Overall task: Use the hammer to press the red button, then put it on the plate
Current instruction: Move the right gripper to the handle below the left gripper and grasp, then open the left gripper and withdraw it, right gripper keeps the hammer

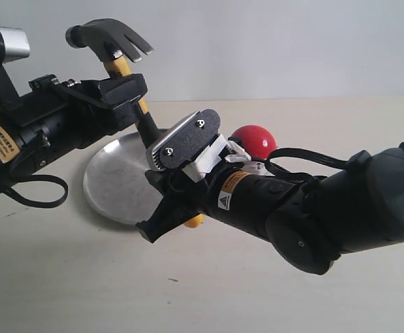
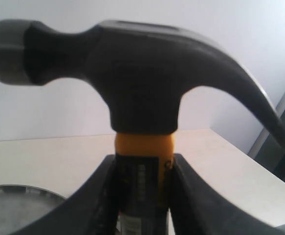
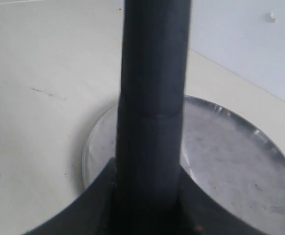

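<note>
The hammer [image 1: 109, 39] is held in the air, head up, slanting down over the plate [image 1: 115, 182]. My left gripper [image 1: 127, 89] is shut on its yellow neck just under the dark head [image 2: 132, 73], with both fingers [image 2: 191, 196] against the shaft. My right gripper [image 1: 165, 186] is shut on the black handle [image 3: 154, 98] lower down, near the yellow end [image 1: 195, 220]. The silver plate [image 3: 230, 161] lies below the handle. The red button [image 1: 254, 140] sits behind my right wrist, partly hidden by it.
The pale table [image 1: 84, 291] stretches in front of the plate, with a white wall behind. My right arm [image 1: 340, 215] crosses the right half of the scene. A dark edge [image 2: 279, 156] shows off the table's far corner.
</note>
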{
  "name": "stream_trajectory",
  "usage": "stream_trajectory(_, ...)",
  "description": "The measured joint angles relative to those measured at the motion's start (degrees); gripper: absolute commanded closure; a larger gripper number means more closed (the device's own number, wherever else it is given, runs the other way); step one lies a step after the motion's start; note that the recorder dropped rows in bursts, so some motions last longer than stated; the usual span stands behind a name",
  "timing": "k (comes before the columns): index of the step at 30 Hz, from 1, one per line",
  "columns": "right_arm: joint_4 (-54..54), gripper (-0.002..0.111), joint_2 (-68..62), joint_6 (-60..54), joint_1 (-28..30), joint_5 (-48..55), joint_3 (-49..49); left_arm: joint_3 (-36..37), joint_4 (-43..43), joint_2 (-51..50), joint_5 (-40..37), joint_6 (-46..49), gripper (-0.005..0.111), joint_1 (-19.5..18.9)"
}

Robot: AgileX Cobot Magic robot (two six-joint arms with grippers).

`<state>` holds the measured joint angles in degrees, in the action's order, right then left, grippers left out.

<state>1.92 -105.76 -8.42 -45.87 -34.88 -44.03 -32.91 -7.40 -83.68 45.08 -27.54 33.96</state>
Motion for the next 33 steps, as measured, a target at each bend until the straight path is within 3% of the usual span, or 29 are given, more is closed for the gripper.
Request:
stream_trajectory(9,-0.10,0.108,0.00,0.11,0.00,1.30,-0.25,0.00,-1.16,0.00,-0.32,0.00,0.105,0.00)
stream_trajectory(12,-0.10,0.108,0.00,0.11,0.00,1.45,-0.25,0.00,-1.73,0.00,-0.35,0.00,0.092,0.00)
stream_trajectory(17,0.66,0.108,0.00,0.56,-0.10,1.68,-0.25,0.00,-2.44,0.00,-0.28,0.00,0.059,0.00)
stream_trajectory(20,2.72,0.108,-0.40,1.11,-0.10,3.82,-0.25,-0.11,-2.31,0.45,1.79,0.11,0.049,0.00)
stream_trajectory(33,12.32,0.108,-0.50,8.02,-0.10,3.70,-0.09,-0.18,-2.66,0.54,2.90,5.68,0.047,0.00)
